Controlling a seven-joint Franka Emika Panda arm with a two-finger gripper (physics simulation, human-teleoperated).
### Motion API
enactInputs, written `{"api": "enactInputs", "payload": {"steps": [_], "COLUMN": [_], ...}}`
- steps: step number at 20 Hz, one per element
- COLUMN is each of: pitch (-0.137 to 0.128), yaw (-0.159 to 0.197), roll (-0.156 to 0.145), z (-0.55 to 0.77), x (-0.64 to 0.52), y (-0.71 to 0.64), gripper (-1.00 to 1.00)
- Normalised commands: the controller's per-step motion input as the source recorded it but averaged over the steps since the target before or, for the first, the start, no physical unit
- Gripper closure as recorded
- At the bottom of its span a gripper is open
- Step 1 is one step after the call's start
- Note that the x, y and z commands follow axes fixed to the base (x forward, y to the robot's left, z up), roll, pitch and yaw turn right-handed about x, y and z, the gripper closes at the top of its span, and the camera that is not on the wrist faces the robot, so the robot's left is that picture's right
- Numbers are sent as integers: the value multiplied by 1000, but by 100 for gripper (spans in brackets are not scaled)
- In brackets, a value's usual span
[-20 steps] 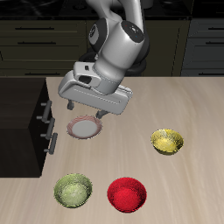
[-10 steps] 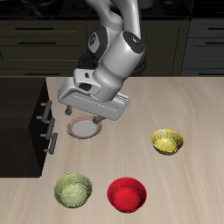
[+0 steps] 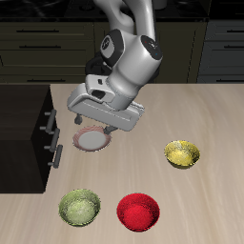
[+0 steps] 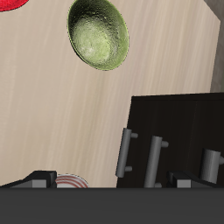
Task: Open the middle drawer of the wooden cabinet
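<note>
The wooden cabinet (image 3: 24, 124) is very dark and stands at the table's side edge, its front facing the table. In the wrist view it (image 4: 179, 122) shows three silver bar handles in a row. The middle drawer's handle (image 4: 156, 159) is the second of them. My gripper (image 3: 92, 127) hangs open and empty a little above the table, beside the cabinet's front and apart from every handle. Its fingertips (image 4: 39, 180) frame the wrist view's edge, with the gripper (image 4: 109, 184) level with the handles.
A pink-rimmed plate (image 3: 92, 140) lies right under the gripper. A green bowl (image 3: 79, 207) and a red bowl (image 3: 139, 211) sit near the front edge, and a yellow bowl (image 3: 182, 153) sits farther out. Dark kitchen cupboards (image 3: 57, 38) line the back.
The arm has sunk a little and the gripper has shifted slightly away from the cabinet. Nothing on the table has moved, and the drawers are as before.
</note>
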Motion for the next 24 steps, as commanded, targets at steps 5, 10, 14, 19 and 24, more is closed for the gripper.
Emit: {"api": "enactInputs", "payload": {"steps": [5, 10, 14, 19, 24], "pitch": [-18, 2, 3, 12, 22], "yaw": [34, 30, 13, 23, 58], "roll": [-46, -10, -30, -15, -60], "z": [-20, -156, -218, -260, -302], "x": [36, 47, 26, 17, -58], "y": [-6, -66, -49, 41, -70], "gripper": [-100, -100, -100, -100, -100]}}
